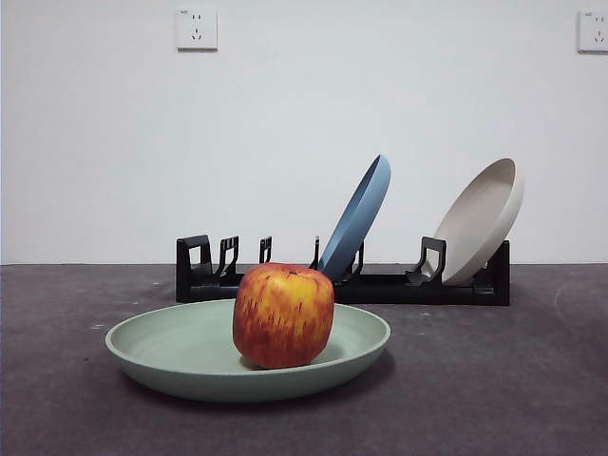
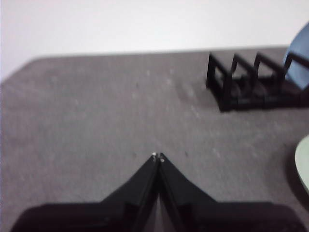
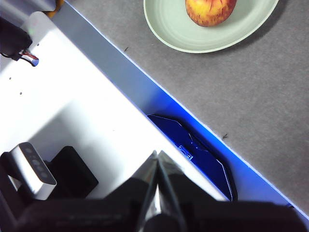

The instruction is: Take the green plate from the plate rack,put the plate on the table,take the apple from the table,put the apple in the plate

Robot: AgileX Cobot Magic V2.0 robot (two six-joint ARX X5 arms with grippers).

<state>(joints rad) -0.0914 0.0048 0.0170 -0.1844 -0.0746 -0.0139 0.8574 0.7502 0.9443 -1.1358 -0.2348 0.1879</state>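
The green plate (image 1: 180, 347) lies flat on the dark grey table (image 1: 513, 380) in front of the plate rack (image 1: 380, 285). The apple (image 1: 283, 314) sits in the plate, upright. The right wrist view shows the plate (image 3: 174, 26) with the apple (image 3: 210, 10) in it, well away from my right gripper (image 3: 157, 155), which is shut and empty over the white base. My left gripper (image 2: 158, 157) is shut and empty above bare table; the rack's end (image 2: 241, 82) and a sliver of the plate's rim (image 2: 303, 162) show in its view. Neither gripper shows in the front view.
A blue plate (image 1: 359, 217) and a beige plate (image 1: 482, 220) lean in the rack. The white base (image 3: 72, 111) with a blue edge strip and a small camera unit (image 3: 34, 169) lies beside the table's edge.
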